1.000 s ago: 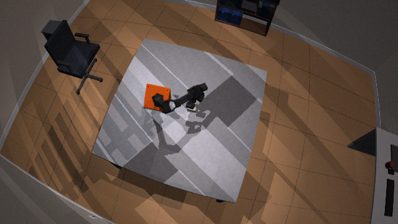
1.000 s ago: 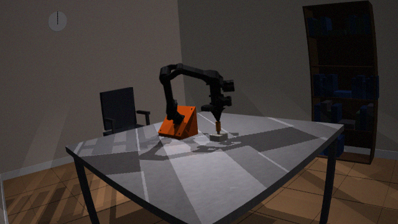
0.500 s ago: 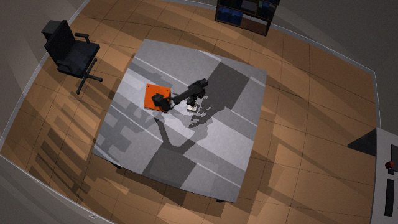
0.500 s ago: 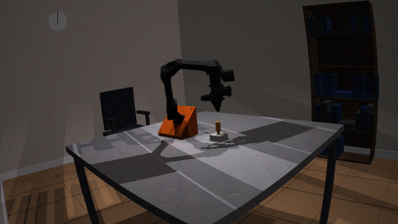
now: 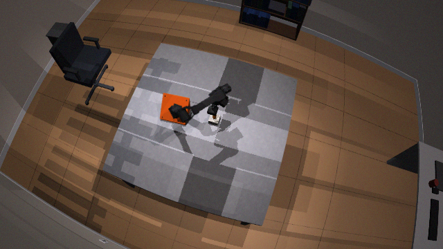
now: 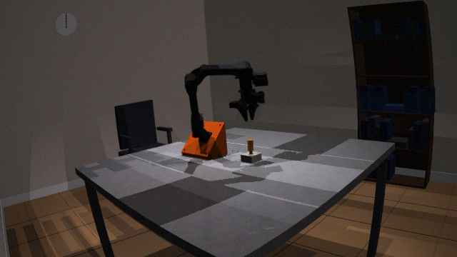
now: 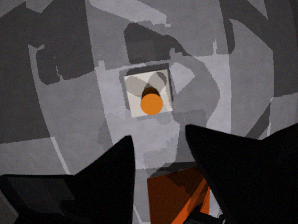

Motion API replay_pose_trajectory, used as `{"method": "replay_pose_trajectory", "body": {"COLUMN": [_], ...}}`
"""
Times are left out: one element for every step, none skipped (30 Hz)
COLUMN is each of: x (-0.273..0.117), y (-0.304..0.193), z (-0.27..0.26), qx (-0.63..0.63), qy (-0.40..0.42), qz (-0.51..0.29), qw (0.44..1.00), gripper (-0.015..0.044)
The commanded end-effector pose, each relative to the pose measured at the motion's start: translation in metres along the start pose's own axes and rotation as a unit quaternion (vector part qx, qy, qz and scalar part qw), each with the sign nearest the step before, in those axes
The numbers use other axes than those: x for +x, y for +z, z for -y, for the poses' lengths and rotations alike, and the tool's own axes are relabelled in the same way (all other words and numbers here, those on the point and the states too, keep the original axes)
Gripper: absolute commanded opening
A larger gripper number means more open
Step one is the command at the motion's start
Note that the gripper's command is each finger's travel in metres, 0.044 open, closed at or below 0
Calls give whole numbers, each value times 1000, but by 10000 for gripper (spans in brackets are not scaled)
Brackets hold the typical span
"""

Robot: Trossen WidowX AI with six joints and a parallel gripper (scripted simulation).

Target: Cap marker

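We see a big gray table (image 5: 204, 180) (image 6: 214, 228) with patches of light and shade on it. A white block (image 5: 214, 122) (image 6: 250, 157) (image 7: 137, 102) sits flat on the table. The marker (image 6: 250, 151) stands straight up in the block, and we see just a short dark bit of it. The orange cap (image 5: 214, 117) (image 6: 250, 145) (image 7: 151, 104) is on top of the marker, standing up too. We cannot tell if it is pushed all the way down. The gripper (image 5: 212, 110) (image 6: 249, 119) (image 7: 158, 136) points down, and it hangs above the cap without touching it. Its two fingers are apart, and they have nothing between them. From the wrist, we see one dark finger on each side at the bottom, and the round top of the cap is farther up, near the middle. The black arm (image 5: 204, 104) (image 6: 225, 69) bends up and over from an orange stand (image 5: 166, 100) (image 6: 219, 143) (image 7: 162, 200) on the table. Behind the table, we see a dark chair (image 5: 66, 45) (image 6: 136, 123) and a tall brown shelf (image 5: 269, 29) (image 6: 393, 76) with blue things in it. A round clock (image 6: 66, 24) is on the wall.
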State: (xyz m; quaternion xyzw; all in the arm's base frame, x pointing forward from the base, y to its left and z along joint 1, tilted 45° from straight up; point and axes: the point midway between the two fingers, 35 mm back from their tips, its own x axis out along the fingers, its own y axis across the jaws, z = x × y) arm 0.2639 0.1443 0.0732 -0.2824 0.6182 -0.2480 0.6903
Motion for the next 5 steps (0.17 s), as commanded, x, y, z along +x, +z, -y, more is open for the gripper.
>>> {"method": "replay_pose_trajectory", "body": {"x": [0, 0, 0, 0, 0], "y": [-1, -1, -1, -1, -1], "z": [0, 0, 0, 0, 0], "qx": [1, 1, 1, 1, 1], "qy": [1, 1, 1, 1, 1], "qz": [-3, -3, -3, -3, -3], "qw": [1000, 1000, 1000, 1000, 1000], "gripper": [262, 289, 315, 341, 368]}}
